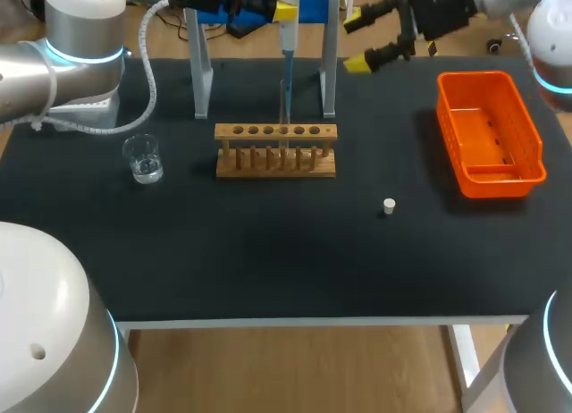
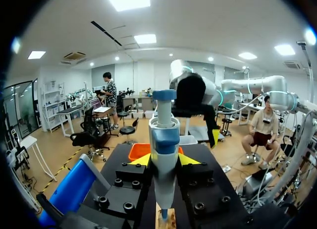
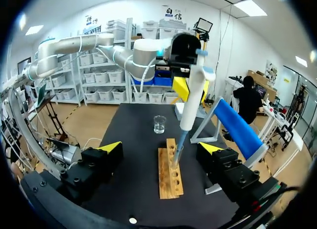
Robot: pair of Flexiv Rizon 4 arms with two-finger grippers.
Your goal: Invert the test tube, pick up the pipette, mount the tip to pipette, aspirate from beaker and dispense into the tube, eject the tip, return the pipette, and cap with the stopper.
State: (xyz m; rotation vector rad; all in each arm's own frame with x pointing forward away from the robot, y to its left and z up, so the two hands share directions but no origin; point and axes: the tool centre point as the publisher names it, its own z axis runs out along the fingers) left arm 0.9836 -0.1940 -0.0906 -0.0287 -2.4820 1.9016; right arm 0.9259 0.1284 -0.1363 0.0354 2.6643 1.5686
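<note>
Head view: left tool is grasping the blue-white pipette over the wooden rack; right tool is hanging released; white stopper is awaiting capping.

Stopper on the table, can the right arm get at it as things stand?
Probably yes. The right claw is open and empty, the stopper lies alone in the open, and the orange basket sits well off to its side.
</note>
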